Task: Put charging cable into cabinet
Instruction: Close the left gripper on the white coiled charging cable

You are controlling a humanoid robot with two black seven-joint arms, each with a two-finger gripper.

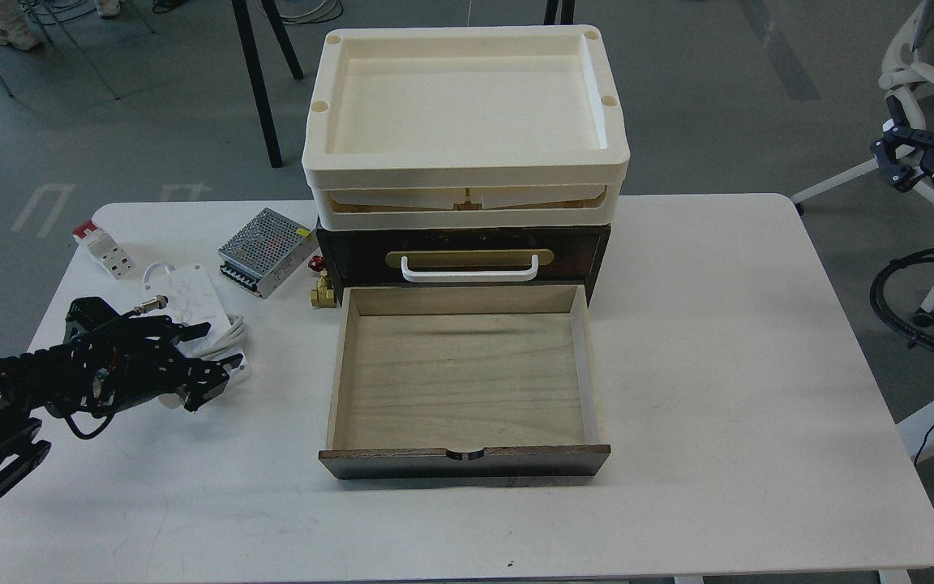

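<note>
White surface (718, 365) w/ dark wood cabinet (589, 243) at center, bottom drawer (463, 381) pulled out. Charging cable (191, 304) lies at 9 o'clock of the drawer. Left end effector (220, 347) fingers spread, released, over the cable. Right end effector (893, 158) at 3 o'clock, off the surface; can't tell its state.

Black two-finger left gripper (220, 345) covers lower part of white cable wound round flat white card (191, 300); contact unclear. Left arm cut by left edge. Black right gripper (893, 158) small, fingers indistinct; right arm cut by right edge. Small brass fitting (322, 294) beside dark brown wooden drawer chest (467, 243). Cream plastic tray (467, 166) hides chest top.
</note>
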